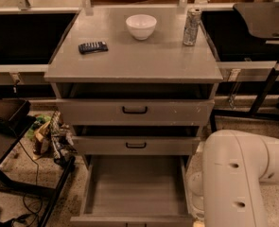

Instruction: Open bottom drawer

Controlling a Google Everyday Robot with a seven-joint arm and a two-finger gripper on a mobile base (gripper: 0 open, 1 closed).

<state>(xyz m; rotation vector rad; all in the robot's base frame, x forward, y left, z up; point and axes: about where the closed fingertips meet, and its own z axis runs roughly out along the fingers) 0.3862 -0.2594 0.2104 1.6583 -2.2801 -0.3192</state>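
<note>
The bottom drawer [136, 186] of the grey cabinet stands pulled far out toward me, and its plain grey inside is bare. Its front [132, 219] lies at the frame's bottom edge, with only a trace of the black handle showing. The mid-height drawer front [135, 145] and the tallest front [134, 111] above it are pushed in, each with a black loop handle. My gripper is mostly out of view. The white arm [243, 174] shows, at the lower right beside the open drawer.
On the cabinet top [134, 65] are a white bowl [141, 26], a silver can [192, 26] and a black remote [92, 47]. Bags and clutter [49, 136] lie on the floor to the left, by a black stand [6, 141]. A table leg [266, 91] stands to the right.
</note>
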